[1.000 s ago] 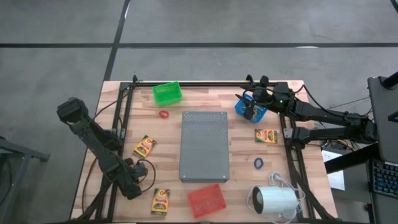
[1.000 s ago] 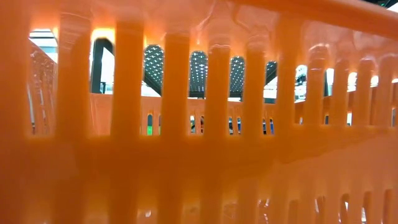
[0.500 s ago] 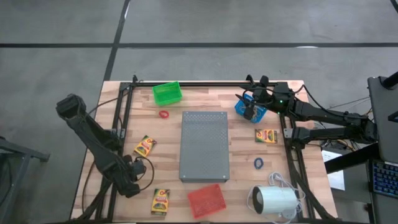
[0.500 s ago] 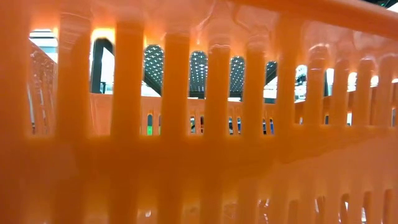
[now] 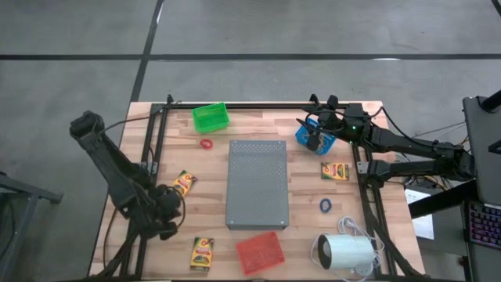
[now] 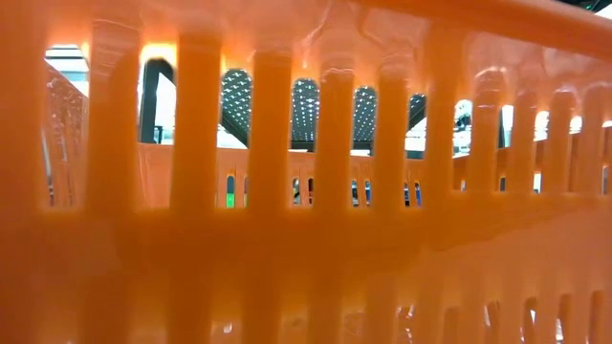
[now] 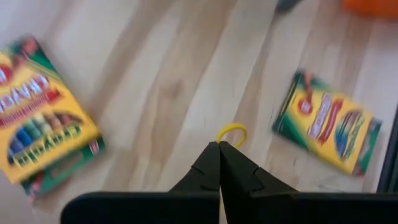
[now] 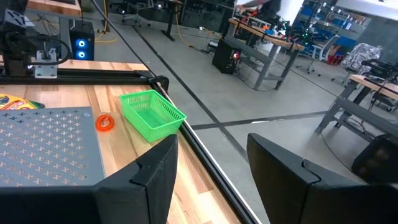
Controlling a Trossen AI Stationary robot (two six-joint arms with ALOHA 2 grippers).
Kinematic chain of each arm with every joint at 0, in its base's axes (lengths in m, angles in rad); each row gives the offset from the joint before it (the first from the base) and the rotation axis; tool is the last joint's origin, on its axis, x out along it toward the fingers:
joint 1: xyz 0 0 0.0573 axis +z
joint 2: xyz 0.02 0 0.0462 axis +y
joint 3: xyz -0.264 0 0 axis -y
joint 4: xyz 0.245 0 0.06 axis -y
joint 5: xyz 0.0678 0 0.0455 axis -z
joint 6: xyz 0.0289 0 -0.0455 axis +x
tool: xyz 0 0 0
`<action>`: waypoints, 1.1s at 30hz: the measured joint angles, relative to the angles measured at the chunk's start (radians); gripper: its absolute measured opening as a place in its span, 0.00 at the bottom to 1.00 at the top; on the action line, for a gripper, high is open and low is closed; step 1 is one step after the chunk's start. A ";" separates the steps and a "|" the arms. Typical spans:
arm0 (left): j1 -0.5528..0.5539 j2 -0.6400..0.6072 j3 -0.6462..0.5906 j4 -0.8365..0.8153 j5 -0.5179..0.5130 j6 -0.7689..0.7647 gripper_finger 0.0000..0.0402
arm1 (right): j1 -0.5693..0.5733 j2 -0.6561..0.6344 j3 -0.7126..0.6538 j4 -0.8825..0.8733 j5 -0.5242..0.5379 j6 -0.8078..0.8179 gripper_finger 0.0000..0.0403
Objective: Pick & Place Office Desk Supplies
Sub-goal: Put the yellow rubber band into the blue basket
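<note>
My left gripper [image 5: 160, 213] hovers over the table's near left part, shut on a thin yellow rubber band [image 7: 231, 132]. Two yellow crayon boxes [image 5: 182, 183] [image 5: 202, 253] lie flat on the wood on either side of it, and both show in the left wrist view [image 7: 43, 130] [image 7: 326, 121]. A third box [image 5: 335, 171] lies at the right. A red ring [image 5: 206, 145] and a blue ring [image 5: 325, 205] rest on the table. My right gripper [image 5: 316, 135] waits open above the blue basket [image 5: 307, 138]. My left gripper pinches the rubber band between its two shut fingertips [image 7: 211, 163]. A small loop of the band [image 7: 232, 127] sticks out past the tips. The fingers slant down from above. The loop no longer touches the wood.
A big grey perforated slab [image 5: 257, 184] fills the table's middle. A green basket [image 5: 210, 117] stands far left, a red basket [image 5: 259, 252] at the near edge, a white cylinder [image 5: 344, 252] near right. An orange basket wall [image 6: 306, 239] blocks the low view.
My left gripper has risen from the table and drawn a little toward the far edge, tipping less steeply, still shut. The crayon boxes have stayed where they were.
</note>
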 joint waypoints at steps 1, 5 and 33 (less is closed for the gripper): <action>0.000 -0.010 0.000 0.000 -0.024 0.002 0.00 | 0.000 0.000 0.000 0.000 0.000 0.000 0.48; 0.000 -0.045 0.000 0.000 -0.118 0.017 0.00 | 0.000 0.000 0.000 0.000 0.000 0.000 0.48; 0.000 -0.142 0.001 0.200 -0.787 0.620 0.00 | 0.000 0.000 0.000 0.000 0.000 0.000 0.48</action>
